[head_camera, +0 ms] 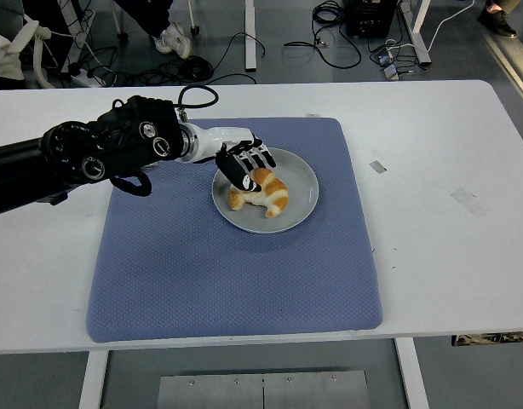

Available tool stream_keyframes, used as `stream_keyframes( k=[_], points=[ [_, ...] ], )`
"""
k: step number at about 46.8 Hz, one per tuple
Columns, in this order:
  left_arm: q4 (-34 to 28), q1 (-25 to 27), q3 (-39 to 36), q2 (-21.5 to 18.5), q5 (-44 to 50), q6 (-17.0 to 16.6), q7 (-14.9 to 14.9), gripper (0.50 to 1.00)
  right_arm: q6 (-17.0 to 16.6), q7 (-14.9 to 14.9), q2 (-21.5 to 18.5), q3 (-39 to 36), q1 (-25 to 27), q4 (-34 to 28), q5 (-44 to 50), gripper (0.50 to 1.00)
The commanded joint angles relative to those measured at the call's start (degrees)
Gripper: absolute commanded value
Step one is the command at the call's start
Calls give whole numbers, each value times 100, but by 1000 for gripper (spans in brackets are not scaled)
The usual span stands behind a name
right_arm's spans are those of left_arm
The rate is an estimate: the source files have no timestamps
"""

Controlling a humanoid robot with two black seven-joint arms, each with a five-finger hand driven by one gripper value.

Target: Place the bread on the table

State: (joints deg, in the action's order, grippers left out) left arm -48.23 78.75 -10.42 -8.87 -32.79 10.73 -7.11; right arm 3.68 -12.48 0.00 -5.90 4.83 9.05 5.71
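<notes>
A golden croissant, the bread (266, 195), lies on a grey round plate (306, 181) at the upper middle of a blue mat (236, 273). My left hand (246, 172) reaches in from the left and sits on the croissant's upper left side. Its fingers (260, 158) curl down over the top of the bread and its thumb presses the left side, so the hand is shut on it. The bread still rests on the plate. Part of that side of the bread is hidden under the hand. My right arm is out of view.
The blue mat covers the middle of the white table (449, 170). Small tape marks (377, 165) lie on the table to the right of the mat. Cables and a person's shoes show on the floor beyond the far edge.
</notes>
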Motion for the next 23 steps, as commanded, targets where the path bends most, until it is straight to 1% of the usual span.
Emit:
stream_keyframes(
  k=[1, 8, 11, 13, 23],
  points=[
    [-2, 8, -13, -9, 1, 0, -1, 724, 1, 0, 0, 1, 0, 0, 0, 1000],
    [-2, 26, -13, -9, -8, 26, -1, 671, 1, 0, 0, -8, 0, 0, 0, 1000],
    [-2, 52, -13, -9, -8, 35, -9, 621, 1, 0, 0, 1, 0, 0, 0, 1000],
    [-2, 61, -13, -9, -8, 35, -9, 601, 1, 0, 0, 1, 0, 0, 0, 1000],
    [-2, 88, -13, -9, 1, 44, -18, 599, 1, 0, 0, 1, 0, 0, 0, 1000]
  ],
)
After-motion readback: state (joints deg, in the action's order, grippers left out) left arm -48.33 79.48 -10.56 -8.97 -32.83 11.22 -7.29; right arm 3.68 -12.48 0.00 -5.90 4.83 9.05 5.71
